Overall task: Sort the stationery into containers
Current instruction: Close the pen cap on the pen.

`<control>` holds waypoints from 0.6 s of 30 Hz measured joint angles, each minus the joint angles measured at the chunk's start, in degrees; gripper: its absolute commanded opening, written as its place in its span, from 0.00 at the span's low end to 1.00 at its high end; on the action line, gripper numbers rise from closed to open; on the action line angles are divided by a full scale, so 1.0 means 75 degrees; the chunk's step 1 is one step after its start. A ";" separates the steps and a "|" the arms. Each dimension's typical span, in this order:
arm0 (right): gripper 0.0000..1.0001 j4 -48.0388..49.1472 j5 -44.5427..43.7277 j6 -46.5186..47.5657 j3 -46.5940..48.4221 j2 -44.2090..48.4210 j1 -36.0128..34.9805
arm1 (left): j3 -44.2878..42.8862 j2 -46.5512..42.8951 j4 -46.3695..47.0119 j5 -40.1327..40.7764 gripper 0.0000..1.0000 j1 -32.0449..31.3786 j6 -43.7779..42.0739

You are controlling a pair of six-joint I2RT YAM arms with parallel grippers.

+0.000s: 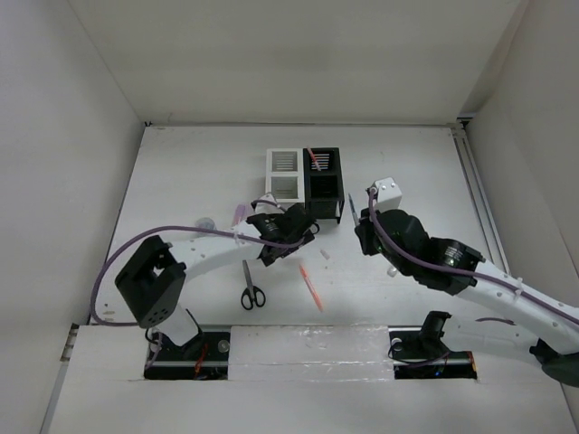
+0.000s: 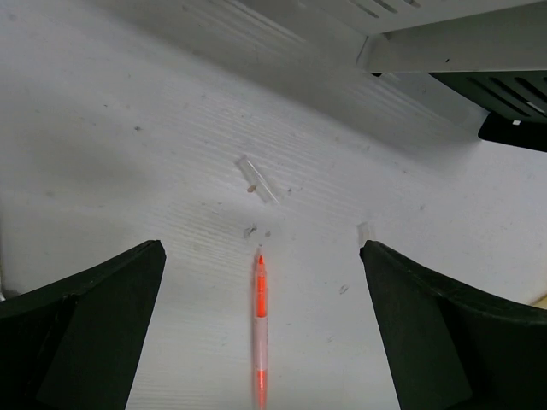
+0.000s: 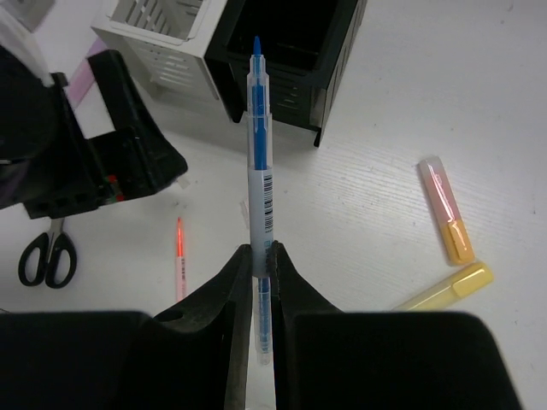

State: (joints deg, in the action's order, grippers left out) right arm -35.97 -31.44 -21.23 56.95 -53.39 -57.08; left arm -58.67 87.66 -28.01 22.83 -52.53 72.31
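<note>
My right gripper point(image 3: 263, 256) is shut on a blue pen point(image 3: 259, 162) and holds it above the table, tip toward the black organizer point(image 3: 291, 51); in the top view this gripper point(image 1: 357, 221) is just right of that organizer point(image 1: 324, 174). The white organizer point(image 1: 285, 174) stands beside it. My left gripper point(image 2: 261, 316) is open over an orange pen point(image 2: 260, 329) that lies lengthwise between the fingers point(image 2: 85, 333) on the table. In the top view the left gripper point(image 1: 288, 237) is in front of the organizers and the orange pen point(image 1: 311, 286) lies nearer.
Black scissors point(image 1: 252, 287) lie left of the orange pen. A pen point(image 1: 316, 161) stands in the black organizer. An orange highlighter point(image 3: 446, 209) and a yellow one point(image 3: 449, 287) lie to the right. A clear cap point(image 2: 258, 180) and a small eraser point(image 1: 325, 255) lie close by.
</note>
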 measured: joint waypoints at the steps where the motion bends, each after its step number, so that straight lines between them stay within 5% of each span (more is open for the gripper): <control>1: 0.00 0.0015 0.0029 0.0006 0.0000 0.0050 0.0000 | -0.0169 0.0213 -0.0085 -0.0003 0.99 -0.0044 0.0119; 18: 0.00 0.0664 0.1402 0.0326 -0.0259 0.0615 -0.0003 | -0.1288 0.1976 -0.1043 0.0306 0.86 -0.0134 0.1559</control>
State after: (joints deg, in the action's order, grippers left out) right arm -30.98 -20.93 -18.79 55.00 -48.77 -57.10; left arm -68.34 102.48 -35.83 25.12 -53.54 84.01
